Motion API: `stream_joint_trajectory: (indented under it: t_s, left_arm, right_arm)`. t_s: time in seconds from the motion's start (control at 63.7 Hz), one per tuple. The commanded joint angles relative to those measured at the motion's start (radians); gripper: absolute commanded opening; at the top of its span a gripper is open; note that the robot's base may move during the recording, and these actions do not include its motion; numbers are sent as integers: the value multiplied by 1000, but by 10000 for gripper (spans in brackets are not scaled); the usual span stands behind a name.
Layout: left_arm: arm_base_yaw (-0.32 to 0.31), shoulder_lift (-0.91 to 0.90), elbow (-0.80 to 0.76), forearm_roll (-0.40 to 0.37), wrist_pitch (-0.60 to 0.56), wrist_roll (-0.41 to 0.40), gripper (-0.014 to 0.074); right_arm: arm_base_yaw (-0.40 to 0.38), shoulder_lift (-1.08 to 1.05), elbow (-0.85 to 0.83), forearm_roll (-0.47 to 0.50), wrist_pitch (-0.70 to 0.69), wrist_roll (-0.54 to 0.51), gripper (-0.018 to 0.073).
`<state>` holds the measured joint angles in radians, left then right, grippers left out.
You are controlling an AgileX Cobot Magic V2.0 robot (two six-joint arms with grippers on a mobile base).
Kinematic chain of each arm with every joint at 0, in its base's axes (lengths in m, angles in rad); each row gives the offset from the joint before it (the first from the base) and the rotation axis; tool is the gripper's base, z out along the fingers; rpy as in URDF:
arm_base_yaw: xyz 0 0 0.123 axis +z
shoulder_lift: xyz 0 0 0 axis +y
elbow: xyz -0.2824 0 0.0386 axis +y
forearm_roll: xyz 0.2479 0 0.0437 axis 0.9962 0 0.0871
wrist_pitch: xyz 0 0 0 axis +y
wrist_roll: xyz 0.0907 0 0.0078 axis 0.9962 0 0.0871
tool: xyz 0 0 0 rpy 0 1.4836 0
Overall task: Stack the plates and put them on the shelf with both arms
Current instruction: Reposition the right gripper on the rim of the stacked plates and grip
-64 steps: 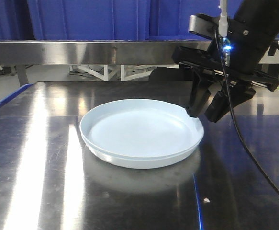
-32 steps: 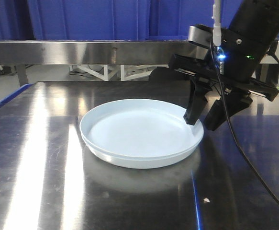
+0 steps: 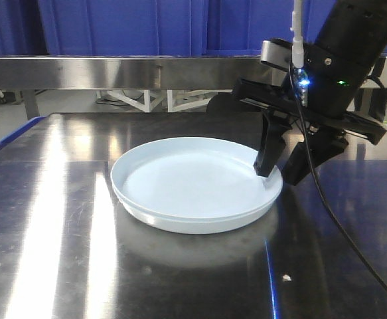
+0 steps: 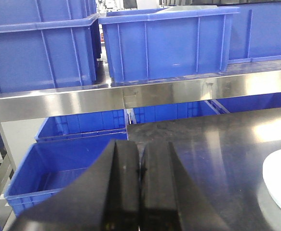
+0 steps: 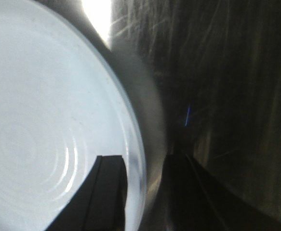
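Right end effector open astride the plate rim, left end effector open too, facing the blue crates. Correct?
No: the left wrist view shows the left end effector shut, fingers pressed together. The rest holds: right end effector open astride the rim of the plates, left one facing the blue crates.

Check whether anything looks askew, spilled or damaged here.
Nothing serious. The two glossy white round plates sit nested on the reflective steel tabletop, the open right gripper straddling their rim; one tiny white speck lies nearby.

Blue crates (image 4: 169, 43) behind steel tabletop (image 3: 47, 252)
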<state>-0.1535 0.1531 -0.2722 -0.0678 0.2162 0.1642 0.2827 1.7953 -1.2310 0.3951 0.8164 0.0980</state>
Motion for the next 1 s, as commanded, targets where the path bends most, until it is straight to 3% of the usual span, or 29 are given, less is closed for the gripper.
stream_joint_trajectory:
  t_s: [0.0, 0.989]
  left_arm:
    - [-1, 9, -29, -3, -79, -10, 80]
    - [-1, 9, -29, -3, -79, -10, 80]
  right_arm:
    - [8, -42, -25, 22, -18, 1, 333]
    - [18, -27, -25, 42, -32, 42, 333]
